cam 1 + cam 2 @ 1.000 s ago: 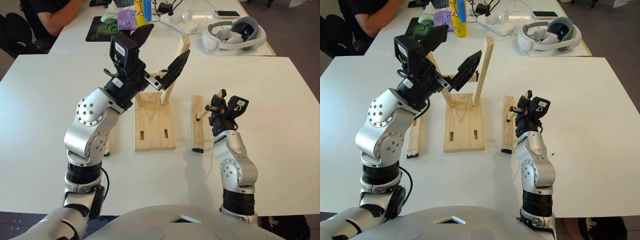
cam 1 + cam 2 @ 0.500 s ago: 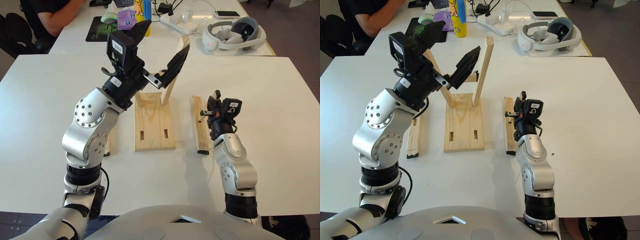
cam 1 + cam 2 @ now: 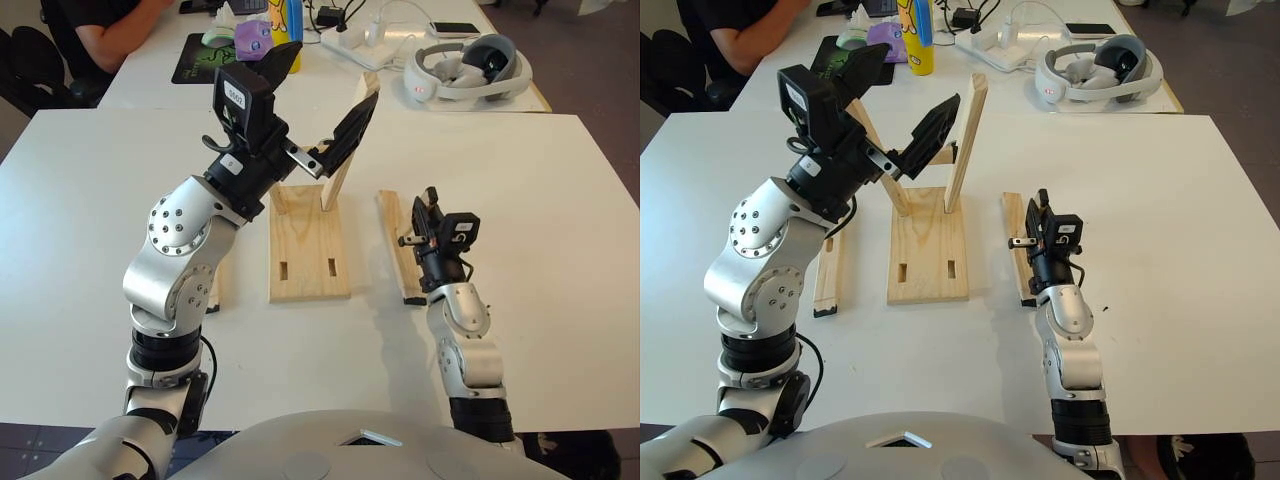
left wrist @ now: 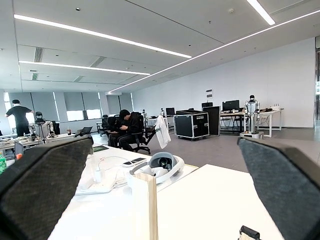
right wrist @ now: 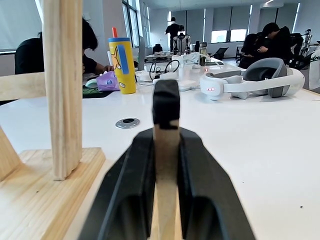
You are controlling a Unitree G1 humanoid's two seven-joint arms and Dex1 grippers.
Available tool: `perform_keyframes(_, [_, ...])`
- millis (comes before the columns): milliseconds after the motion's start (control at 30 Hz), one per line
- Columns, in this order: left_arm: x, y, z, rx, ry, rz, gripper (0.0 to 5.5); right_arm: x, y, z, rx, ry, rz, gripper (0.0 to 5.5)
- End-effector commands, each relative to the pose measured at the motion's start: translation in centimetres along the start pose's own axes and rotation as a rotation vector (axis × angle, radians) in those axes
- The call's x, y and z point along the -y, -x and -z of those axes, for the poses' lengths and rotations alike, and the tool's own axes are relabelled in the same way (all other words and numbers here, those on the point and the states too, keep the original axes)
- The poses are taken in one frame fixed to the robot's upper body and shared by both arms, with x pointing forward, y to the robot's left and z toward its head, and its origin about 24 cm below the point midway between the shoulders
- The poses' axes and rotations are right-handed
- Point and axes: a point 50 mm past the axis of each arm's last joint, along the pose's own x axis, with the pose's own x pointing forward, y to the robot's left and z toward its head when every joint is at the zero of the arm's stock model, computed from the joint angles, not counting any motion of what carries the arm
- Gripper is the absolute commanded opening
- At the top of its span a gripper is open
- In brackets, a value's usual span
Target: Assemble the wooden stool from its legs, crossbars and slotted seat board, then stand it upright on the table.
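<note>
The slotted seat board lies flat on the white table. Two legs stand in its far end, one upright and one slanted, joined by a crossbar. My left gripper hangs open short of the upright leg, its pads well apart. To the right of the board lies a loose leg, and my right gripper is shut on the short crossbar that stands in it. In the right wrist view both fingers press that crossbar's sides. Another loose leg lies to the left of the board.
A second table behind holds a white headset, a yellow bottle, a power strip and cables. A person's arm rests at its far left. Bare tabletop lies right of the right arm.
My right gripper has turned in line with the loose leg and the leg's near end has swung to the right. My left gripper rose slightly, then held still.
</note>
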Motion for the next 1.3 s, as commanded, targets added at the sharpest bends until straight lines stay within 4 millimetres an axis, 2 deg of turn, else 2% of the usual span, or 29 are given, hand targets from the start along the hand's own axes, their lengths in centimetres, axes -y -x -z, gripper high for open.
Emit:
perform_keyframes(33, [0.1,0.0,0.0,-0.001,-0.005,-0.003,5.40,0.0,0.4,2.3,-0.145,-0.009,-0.019,0.41])
perform_keyframes(333, [0.1,0.3,0.2,-0.009,-0.004,-0.006,5.40,0.0,0.6,1.7,-0.098,0.015,-0.035,0.41])
perform_keyframes(367, [0.0,0.3,0.2,-0.008,-0.004,-0.008,5.40,-0.1,0.5,1.5,-0.088,0.007,-0.042,0.77])
perform_keyframes(400, [0.0,0.3,0.2,-0.008,-0.005,-0.009,5.40,-0.1,0.5,1.2,-0.079,0.010,-0.050,0.80])
perform_keyframes(500, [0.0,0.3,0.1,-0.003,-0.008,-0.014,5.40,-0.1,0.4,0.5,-0.052,0.013,-0.056,1.40])
perform_keyframes(667, [-0.1,0.5,0.1,0.004,-0.013,-0.034,5.40,0.4,0.1,-0.9,-0.009,0.074,-0.072,1.40])
perform_keyframes(767, [-0.1,0.6,0.2,0.011,-0.020,-0.057,5.40,0.8,-0.3,-3.3,0.045,0.086,-0.101,1.40])
perform_keyframes(900, [0.0,1.0,0.2,0.027,-0.039,-0.112,5.40,0.5,-2.1,-9.5,0.193,0.093,-0.165,1.40])
perform_keyframes(967, [0.0,1.1,0.2,0.033,-0.044,-0.131,5.40,0.6,-3.1,-11.8,0.246,0.049,-0.155,1.17])
perform_keyframes(1033, [0.1,1.2,0.2,0.037,-0.045,-0.148,5.40,0.4,-4.2,-13.0,0.260,0.015,-0.166,0.88])
perform_keyframes(1100, [0.2,1.2,0.3,0.038,-0.047,-0.156,5.40,0.5,-5.3,-13.1,0.238,-0.005,-0.177,0.56])
perform_keyframes(1200, [0.3,1.0,0.4,0.043,-0.041,-0.156,5.40,0.9,-6.6,-12.0,0.153,-0.027,-0.190,0.11])
perform_keyframes(1300, [0.4,0.8,0.4,0.043,-0.036,-0.152,5.40,1.0,-7.2,-10.9,0.080,-0.024,-0.206,0.05])
